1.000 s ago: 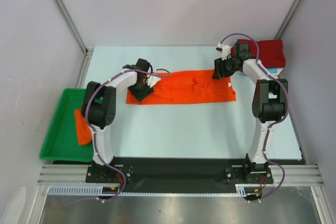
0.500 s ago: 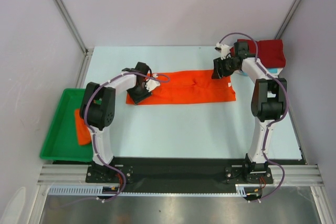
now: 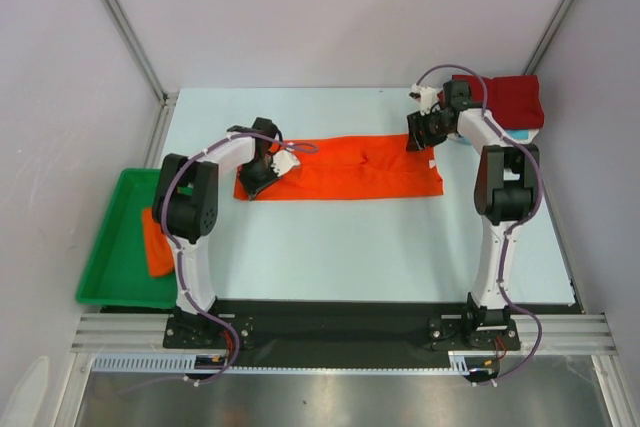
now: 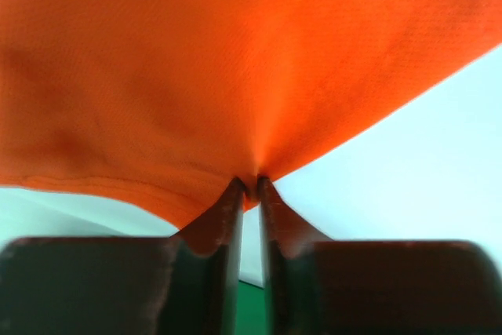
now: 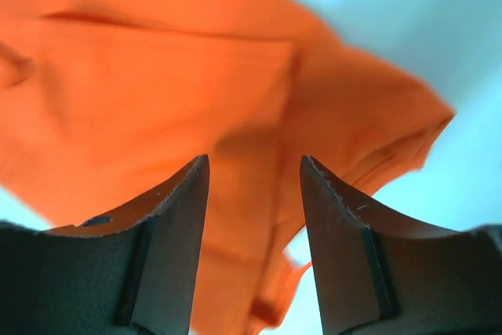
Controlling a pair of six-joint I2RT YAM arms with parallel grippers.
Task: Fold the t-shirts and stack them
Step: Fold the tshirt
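Observation:
An orange t-shirt [image 3: 350, 167], folded into a long strip, lies across the middle of the table. My left gripper [image 3: 262, 171] is at its left end, shut on a pinch of the orange cloth [image 4: 235, 60], which rises to the fingertips [image 4: 235, 194]. My right gripper [image 3: 420, 133] hangs open just above the strip's far right corner, with the cloth [image 5: 157, 76] showing between its spread fingers [image 5: 188, 186]. A dark red t-shirt [image 3: 505, 97] lies folded at the back right on a turquoise one [image 3: 524, 133].
A green tray [image 3: 110, 267] stands off the table's left edge and holds another orange t-shirt [image 3: 156, 243]. Grey walls and metal posts close in the back and sides. The pale blue table [image 3: 350, 247] shows bare in front of the strip.
My left gripper has shut on the shirt's left end and moved slightly left and toward the front. The strip's right edge has slid a little left. The right gripper has stayed open.

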